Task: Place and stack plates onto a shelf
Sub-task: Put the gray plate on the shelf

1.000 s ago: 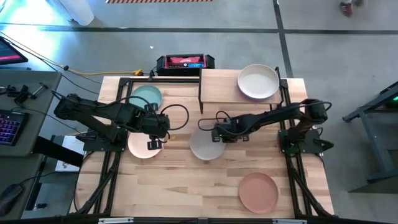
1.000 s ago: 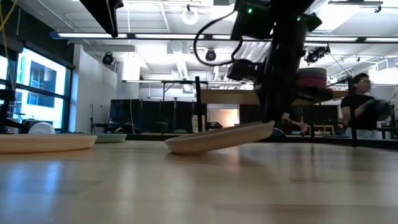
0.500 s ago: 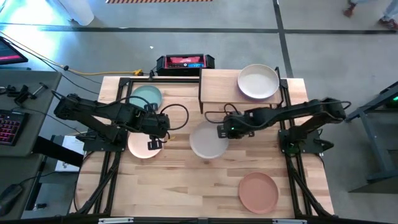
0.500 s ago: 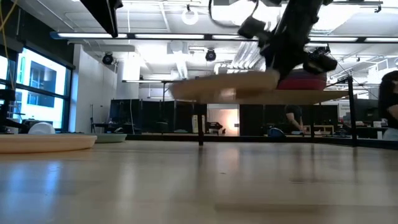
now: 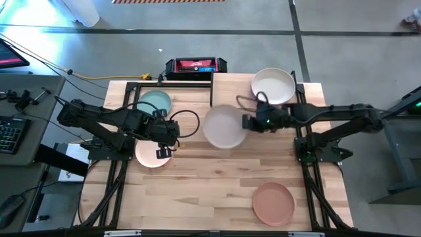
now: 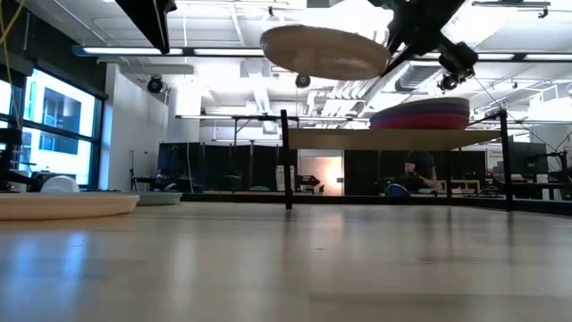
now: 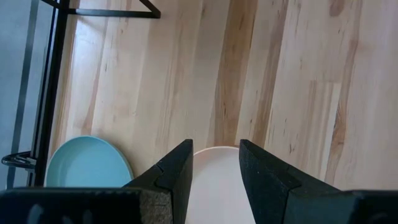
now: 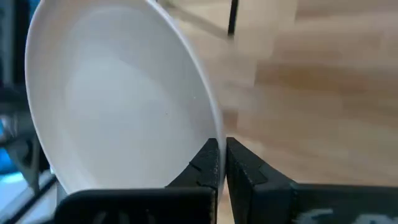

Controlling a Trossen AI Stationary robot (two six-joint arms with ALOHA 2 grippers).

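Aloft, right gripper (image 5: 246,122) pinches grey plate (image 5: 223,126) (rim).

No text, label or number can be read anywhere; the red and black box's (image 5: 195,65) markings are illegible.

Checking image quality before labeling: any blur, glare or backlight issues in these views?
Low view: bright ceiling lights backlight the scene, so the right gripper reads dark. Right wrist view: the tabletop is smeared. High view: blue-white glare at the floor's left edge. Left wrist view: sharp.
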